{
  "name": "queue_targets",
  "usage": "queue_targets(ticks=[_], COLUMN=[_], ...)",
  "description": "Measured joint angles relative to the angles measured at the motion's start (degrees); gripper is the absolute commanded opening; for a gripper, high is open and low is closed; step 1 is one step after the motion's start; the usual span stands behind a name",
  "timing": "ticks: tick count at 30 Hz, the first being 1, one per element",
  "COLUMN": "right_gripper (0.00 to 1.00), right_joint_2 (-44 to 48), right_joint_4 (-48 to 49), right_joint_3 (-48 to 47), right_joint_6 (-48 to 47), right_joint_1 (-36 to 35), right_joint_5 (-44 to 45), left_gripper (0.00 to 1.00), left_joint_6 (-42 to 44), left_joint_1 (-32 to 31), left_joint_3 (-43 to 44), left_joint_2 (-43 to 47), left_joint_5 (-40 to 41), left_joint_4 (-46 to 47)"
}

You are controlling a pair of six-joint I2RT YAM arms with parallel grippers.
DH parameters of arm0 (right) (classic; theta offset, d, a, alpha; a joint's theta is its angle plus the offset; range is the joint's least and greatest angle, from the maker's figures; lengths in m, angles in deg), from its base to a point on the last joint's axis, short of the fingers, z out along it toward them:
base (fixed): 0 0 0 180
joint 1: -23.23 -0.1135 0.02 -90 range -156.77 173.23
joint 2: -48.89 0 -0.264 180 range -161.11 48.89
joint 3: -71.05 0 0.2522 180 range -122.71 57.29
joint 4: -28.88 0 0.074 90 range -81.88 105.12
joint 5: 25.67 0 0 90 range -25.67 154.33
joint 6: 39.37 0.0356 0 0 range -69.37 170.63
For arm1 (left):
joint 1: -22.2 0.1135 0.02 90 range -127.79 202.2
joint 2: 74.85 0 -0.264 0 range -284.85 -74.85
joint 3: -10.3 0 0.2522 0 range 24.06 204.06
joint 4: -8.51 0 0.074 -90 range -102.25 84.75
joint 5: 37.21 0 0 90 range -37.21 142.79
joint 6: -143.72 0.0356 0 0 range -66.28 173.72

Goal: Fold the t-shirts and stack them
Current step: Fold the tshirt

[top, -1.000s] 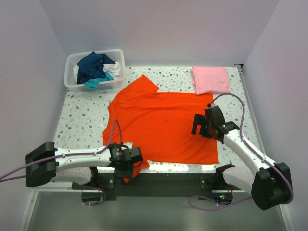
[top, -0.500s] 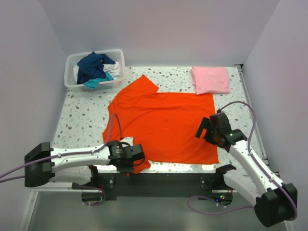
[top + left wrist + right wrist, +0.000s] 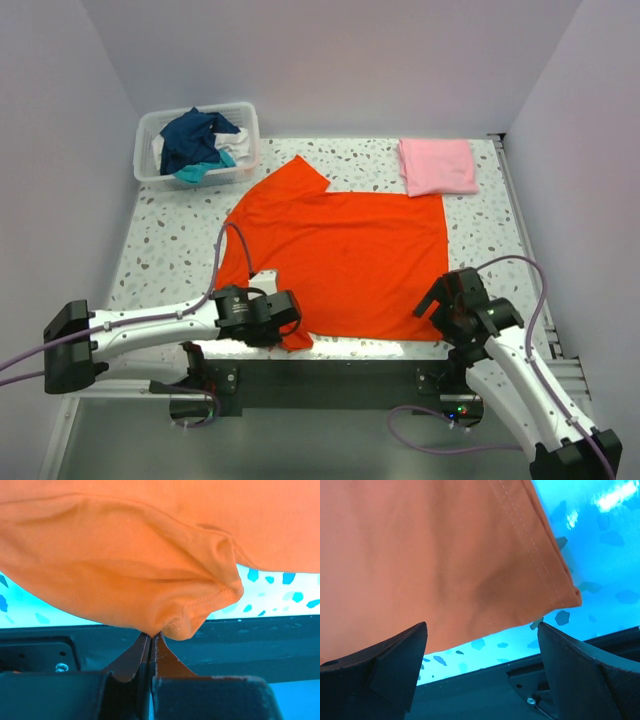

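Orange-red t-shirt (image 3: pixel 340 260): spread flat across the middle of the table (image 3: pixel 160 240), far sleeve pointing toward the back wall, hem on my right side.
Near sleeve (image 3: pixel 200 615): bunched and lifted a little at the table's near edge, pinched at its fold.
My left gripper (image 3: pixel 151 639): jaws pressed together on that sleeve, with cloth caught at the very tips.
Hem corner (image 3: pixel 565 592): lying flat on the table near its front edge, ungripped.
My right gripper (image 3: pixel 481 626): jaws spread wide, hovering low over the hem corner, holding nothing.
Step in hand: as I judge it, taking hold of the near edge for the first fold. One side is held, the other is not yet.
Next move calls for: lowering my right jaws around the hem corner and closing on one layer, then lifting both ends together so the cloth does not skew.
Pink t-shirt (image 3: pixel 437 165): folded at the far right corner, likely the start of the stack.
Basket (image 3: pixel 150 125): at the far left, holding crumpled navy, teal and white shirts (image 3: pixel 195 140) to be folded.
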Motion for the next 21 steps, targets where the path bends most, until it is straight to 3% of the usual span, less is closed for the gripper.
queue_targets(ticks=[7, 21], right_gripper=[0.92, 0.62], right_joint_2=[-8.3, -5.9], right_joint_4=[-0.6, 1.6], right_joint_3=[-0.1, 4.2], right_joint_6=[0.2, 4.7], right_joint_1=[0.1, 0.1], right_joint_5=[-0.9, 0.1], left_gripper=[0.0, 0.0], left_joint_6=[1.6, 3.6], left_joint_1=[1.9, 6.0], left_joint_3=[0.2, 0.2], left_joint_2=[1.5, 3.6], left_joint_5=[1.1, 1.1], left_joint_4=[-0.1, 0.0])
